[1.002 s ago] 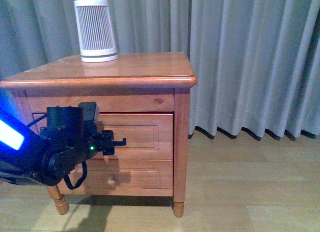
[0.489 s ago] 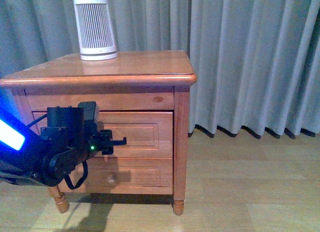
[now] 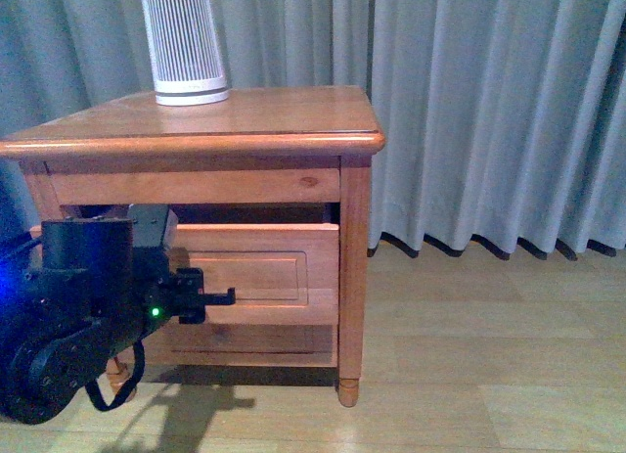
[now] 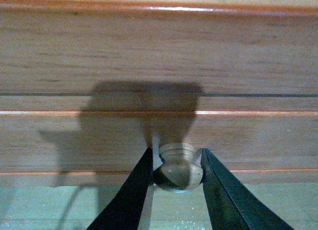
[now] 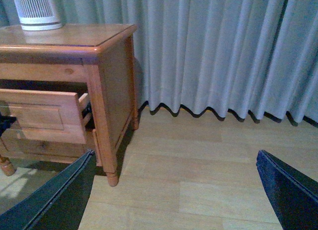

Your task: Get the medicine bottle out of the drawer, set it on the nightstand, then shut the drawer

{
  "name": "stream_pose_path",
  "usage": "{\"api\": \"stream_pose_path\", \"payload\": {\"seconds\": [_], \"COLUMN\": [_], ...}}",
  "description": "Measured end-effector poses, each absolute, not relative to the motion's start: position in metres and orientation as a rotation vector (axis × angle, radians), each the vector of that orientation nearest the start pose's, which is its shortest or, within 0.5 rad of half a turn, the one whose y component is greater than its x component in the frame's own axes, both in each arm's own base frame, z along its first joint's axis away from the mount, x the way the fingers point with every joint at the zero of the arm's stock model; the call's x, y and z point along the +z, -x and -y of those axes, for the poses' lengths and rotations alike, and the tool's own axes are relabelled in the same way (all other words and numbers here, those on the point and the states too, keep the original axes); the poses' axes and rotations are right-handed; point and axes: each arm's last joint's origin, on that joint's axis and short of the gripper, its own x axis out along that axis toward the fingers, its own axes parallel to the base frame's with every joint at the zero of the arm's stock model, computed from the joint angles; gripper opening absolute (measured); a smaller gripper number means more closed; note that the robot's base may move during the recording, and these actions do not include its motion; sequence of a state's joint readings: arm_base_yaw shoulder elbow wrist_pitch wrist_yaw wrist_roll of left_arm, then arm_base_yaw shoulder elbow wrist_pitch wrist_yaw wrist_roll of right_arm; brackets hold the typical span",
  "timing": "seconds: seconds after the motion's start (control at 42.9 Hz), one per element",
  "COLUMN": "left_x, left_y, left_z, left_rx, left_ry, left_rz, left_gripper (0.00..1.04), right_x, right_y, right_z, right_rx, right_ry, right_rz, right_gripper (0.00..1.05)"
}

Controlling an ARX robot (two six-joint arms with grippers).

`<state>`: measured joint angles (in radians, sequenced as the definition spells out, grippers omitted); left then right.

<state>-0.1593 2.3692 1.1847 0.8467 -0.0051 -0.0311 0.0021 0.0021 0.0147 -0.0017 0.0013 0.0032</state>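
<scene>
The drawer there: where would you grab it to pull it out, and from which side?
By its round knob, straight from the front. It alone sticks out of the flat panelled face of the drawer, and its rounded sides suit a two-sided pinch. The left tool holds it that way.

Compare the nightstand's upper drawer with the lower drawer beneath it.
The honey-coloured panelled upper drawer is pulled partly out, with a dark gap above its front; the shallower honey-coloured lower drawer is shut. The upper drawer's front is taller than the lower drawer's. The left claw grips the upper drawer's round metal knob; the lower drawer's knob is hidden. Both share the same wood.
</scene>
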Motion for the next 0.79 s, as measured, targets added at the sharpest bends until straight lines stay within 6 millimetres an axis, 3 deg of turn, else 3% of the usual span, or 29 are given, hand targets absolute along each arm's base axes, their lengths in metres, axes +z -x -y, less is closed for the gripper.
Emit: {"api": "stream_pose_path", "payload": {"seconds": [0.21,0.629,0.792], "left_x": [0.052,0.049,0.052], "left_y": [-0.415,-0.329,-0.314], "left_z": [0.066,0.052,0.049], "left_rx": [-0.141,-0.119,-0.095], "left_ry": [-0.004,0.000,0.004], "left_rz": [-0.348,-0.356,-0.342], "left_gripper": [0.25,0.25,0.25], "right_x": [0.168,0.168,0.168], "right_y": [-0.097,-0.097,-0.097], "right_z": [0.000,0.000,0.000], "right_rx": [0.001,0.000,0.001], "right_ry": [-0.003,-0.003,-0.003], "right_rz": [0.011,0.011,0.011], "right_gripper": [0.98,0.98,0.98]}}
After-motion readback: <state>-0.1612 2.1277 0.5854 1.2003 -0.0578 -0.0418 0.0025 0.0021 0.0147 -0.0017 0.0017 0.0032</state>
